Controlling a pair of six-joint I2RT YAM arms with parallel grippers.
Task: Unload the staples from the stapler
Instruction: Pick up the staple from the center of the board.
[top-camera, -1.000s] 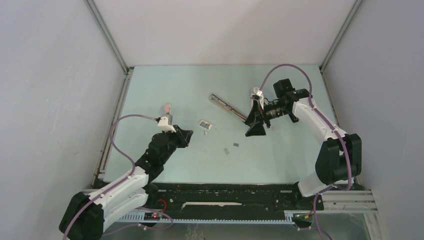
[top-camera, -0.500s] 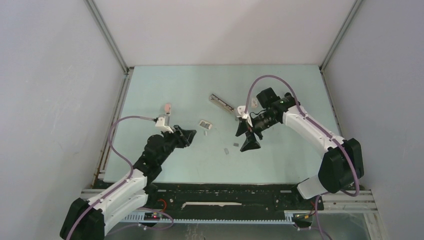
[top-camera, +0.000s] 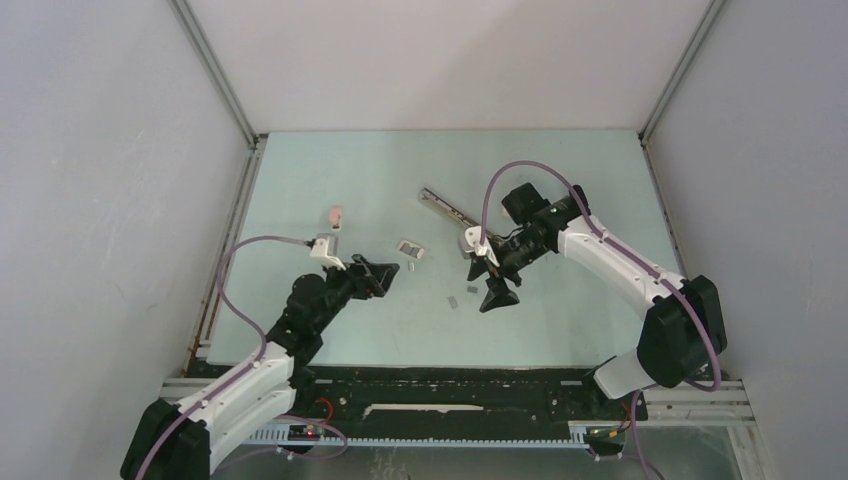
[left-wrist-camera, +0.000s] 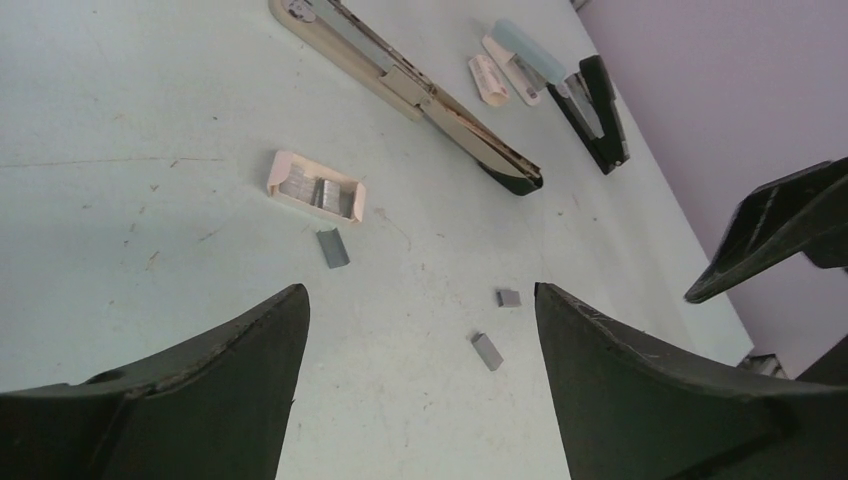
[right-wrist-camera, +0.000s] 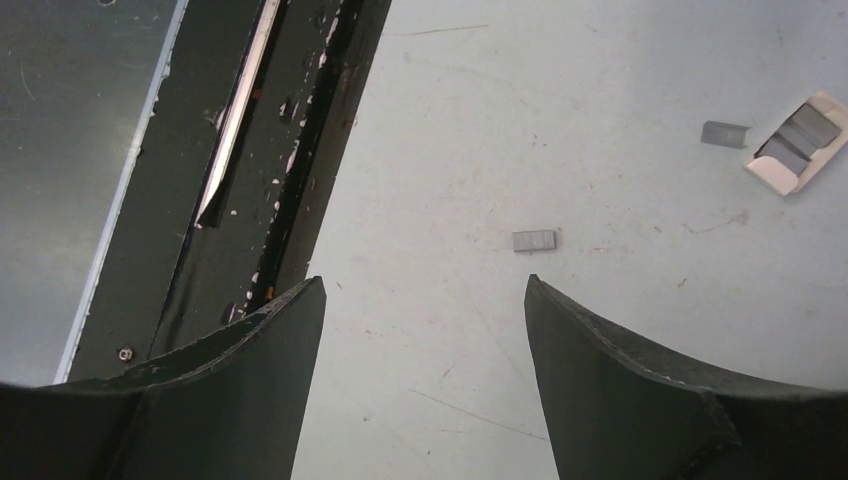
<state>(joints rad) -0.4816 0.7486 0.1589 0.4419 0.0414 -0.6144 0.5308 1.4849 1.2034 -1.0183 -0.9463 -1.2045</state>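
1. Left gripper (left-wrist-camera: 420, 288): jaws wide apart with nothing between them, hanging low over the pale green table (left-wrist-camera: 120, 120).
2. Right gripper (right-wrist-camera: 424, 280): jaws also apart and empty. It sits low over the table, with the black rail (right-wrist-camera: 300, 130) of the near edge in its view.
3. Staples: short silvery-grey staple strips (left-wrist-camera: 333, 248) lie loose on the table. One is just beside the small open cardboard box (left-wrist-camera: 280, 170), which holds more strips. A second strip (left-wrist-camera: 508, 297) and a third strip (left-wrist-camera: 487, 351) lie nearer, between the two grippers.
4. Long beige metal stapler (left-wrist-camera: 400, 80): lies opened out flat beyond the box, apart from both grippers. Cannot tell whether its channel has staples left in it.
5. Judgement: unloading looks largely done, unless something remains in the channel.
6. Risk: the strips are thin and flat on the table. Fingers closing from above may slide over one or shove it away rather than pinch it.
7. Risk: a hard or off-centre squeeze could snap a strip into loose pieces, which would be harder to collect.
8. Risk: both grippers are near the same loose strips. If both reach in at once, the fingers may knock together.
9. Risk: a sweep by the right gripper could push a strip toward the rail and off the table.
10. Risk: bumping the box would spill the strips inside it.
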